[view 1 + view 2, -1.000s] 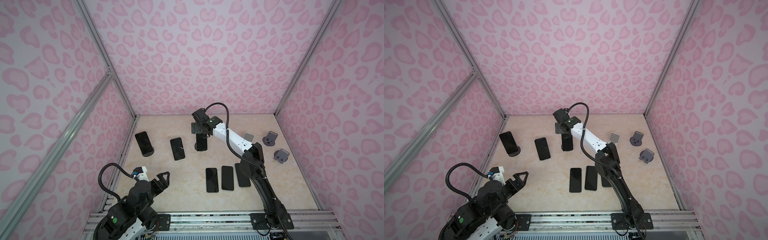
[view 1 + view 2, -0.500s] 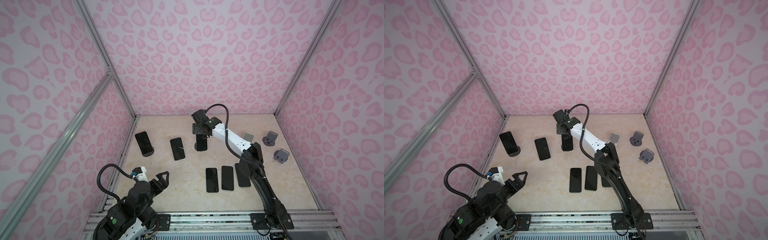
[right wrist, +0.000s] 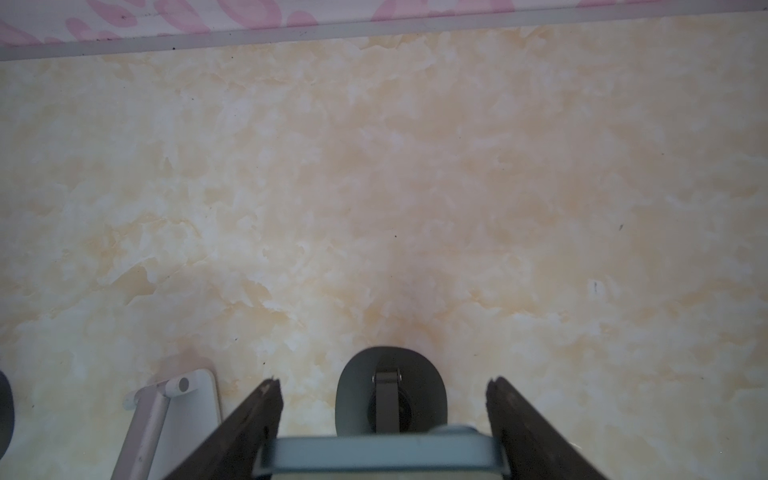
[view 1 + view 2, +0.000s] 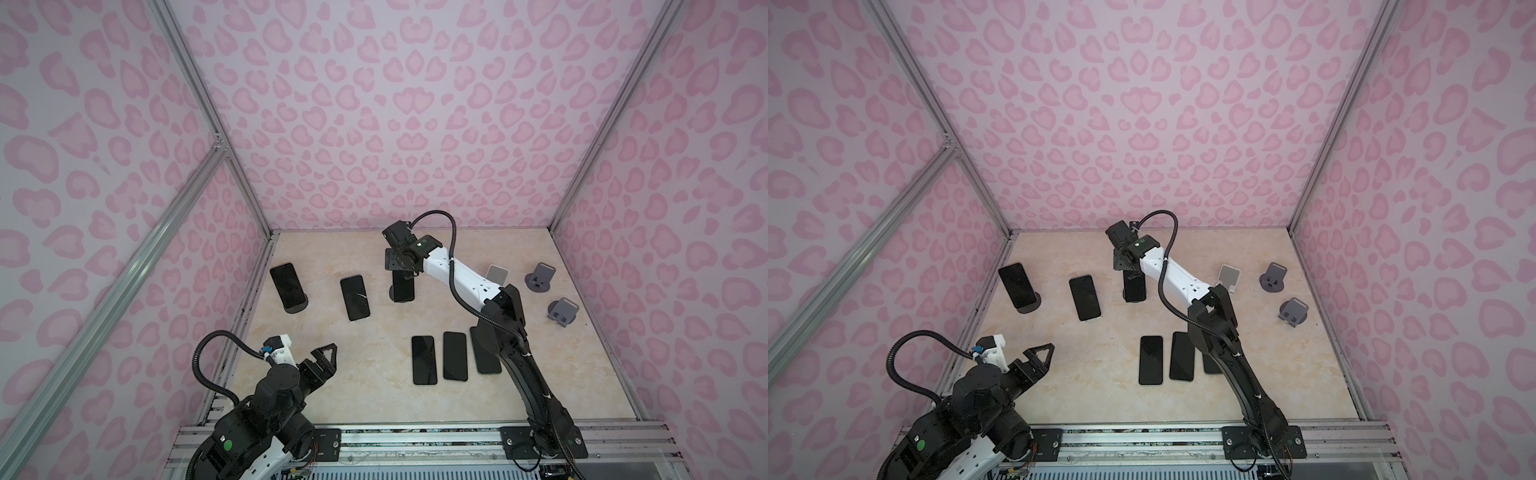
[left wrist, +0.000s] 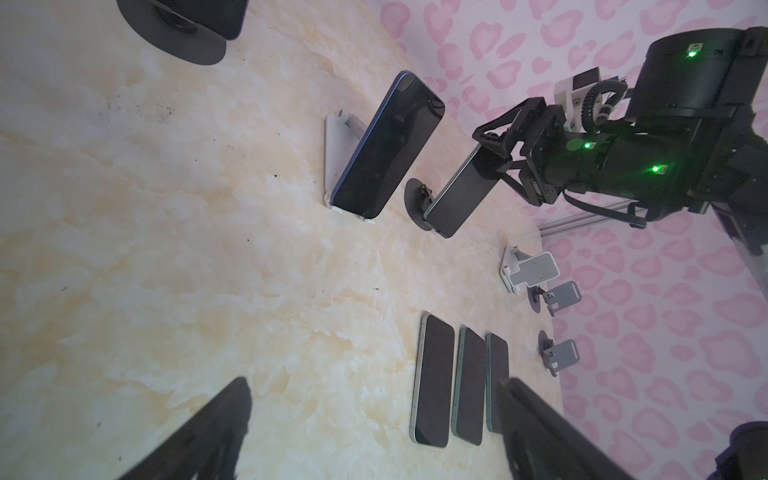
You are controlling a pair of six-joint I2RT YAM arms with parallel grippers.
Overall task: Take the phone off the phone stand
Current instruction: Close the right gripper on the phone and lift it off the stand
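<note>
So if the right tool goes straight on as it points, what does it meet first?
The phone on the dark stand: its top edge lies between the right tool's fingers; contact unclear.

Phone [image 3: 380, 455] — blurred, mostly cropped in the right wrist view.

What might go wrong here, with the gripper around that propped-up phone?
The right gripper is closing around only the phone's top end, so it may slip or swing when lifted. The small round stand might catch on the phone's bottom edge and tip or come up too. A neighbouring phone stands propped close beside; a sideways swing could knock it.
</note>
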